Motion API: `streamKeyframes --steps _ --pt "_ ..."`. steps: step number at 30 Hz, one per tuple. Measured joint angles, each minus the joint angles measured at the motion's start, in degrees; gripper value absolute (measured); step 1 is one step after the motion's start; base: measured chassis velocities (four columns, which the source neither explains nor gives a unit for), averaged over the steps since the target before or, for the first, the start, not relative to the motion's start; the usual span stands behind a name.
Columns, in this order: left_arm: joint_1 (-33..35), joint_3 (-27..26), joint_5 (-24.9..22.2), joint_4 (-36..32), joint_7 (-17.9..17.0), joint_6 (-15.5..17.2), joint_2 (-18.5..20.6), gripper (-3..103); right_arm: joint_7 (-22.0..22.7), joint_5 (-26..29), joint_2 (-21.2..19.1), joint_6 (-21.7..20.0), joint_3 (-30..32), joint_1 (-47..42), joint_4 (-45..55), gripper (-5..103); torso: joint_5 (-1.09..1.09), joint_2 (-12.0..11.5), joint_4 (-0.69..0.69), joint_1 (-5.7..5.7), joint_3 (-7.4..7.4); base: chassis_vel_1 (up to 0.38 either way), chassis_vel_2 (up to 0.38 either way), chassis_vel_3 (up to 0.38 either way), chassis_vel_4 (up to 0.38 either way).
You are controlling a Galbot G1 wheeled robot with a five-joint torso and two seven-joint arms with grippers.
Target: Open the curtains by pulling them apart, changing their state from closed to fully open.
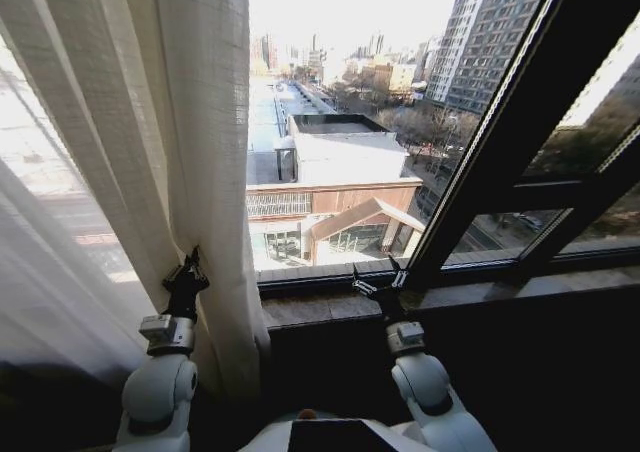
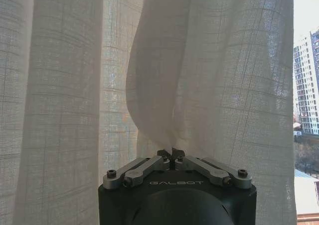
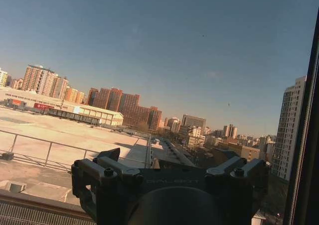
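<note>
The sheer white pleated curtains (image 1: 150, 142) hang bunched at the left of the window, leaving the glass in the middle and right uncovered. My left gripper (image 1: 187, 272) reaches up at the panel's inner edge, low down near the sill. Through the left wrist camera its fingertips (image 2: 171, 153) meet on a pinched fold of the curtains (image 2: 209, 85), and the cloth puckers up from that pinch. My right gripper (image 1: 378, 282) is raised in front of the bare glass just above the sill, open, with nothing between its fingers (image 3: 112, 155).
A dark stone window sill (image 1: 480, 297) runs along the bottom of the window. Thick dark frame bars (image 1: 510, 132) slant up at the right. Beyond the glass are rooftops and tower blocks.
</note>
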Motion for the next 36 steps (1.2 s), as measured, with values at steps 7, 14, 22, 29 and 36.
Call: streamKeyframes --steps 7,14,22,29,36 --pt "0.1 -0.4 0.0 0.4 0.0 -0.5 -0.2 0 0.0 -1.0 0.3 0.3 -0.1 0.2 -0.7 100 -0.08 0.0 0.02 0.00 0.00 -0.017 -0.018 0.006 0.013" --pt "-0.5 -2.4 -1.5 0.4 -0.2 -0.5 -0.4 0 -0.1 -1.6 0.7 0.6 -0.3 0.5 -1.4 100 -0.02 0.0 0.01 -0.01 0.00 0.000 0.000 0.000 0.000" --pt "-2.4 -13.0 -4.5 2.2 -6.7 0.4 -2.1 0 -0.1 -1.9 1.0 1.2 -0.5 0.5 -2.0 100 -0.05 0.0 0.01 0.00 0.00 0.000 0.000 0.000 0.000" --pt "-3.3 -23.3 -8.9 4.2 -11.8 1.3 -1.2 0 -0.2 -2.0 0.8 1.3 -0.7 0.6 -2.2 100 -0.05 0.0 0.02 -0.01 0.00 0.000 0.000 0.000 0.000" --pt "-5.5 -35.5 -13.3 10.2 -19.4 2.1 2.4 0 -0.2 -2.1 0.5 1.4 -2.1 1.2 -3.2 100 -0.05 0.0 0.01 0.00 -0.01 0.000 0.000 0.000 0.000"
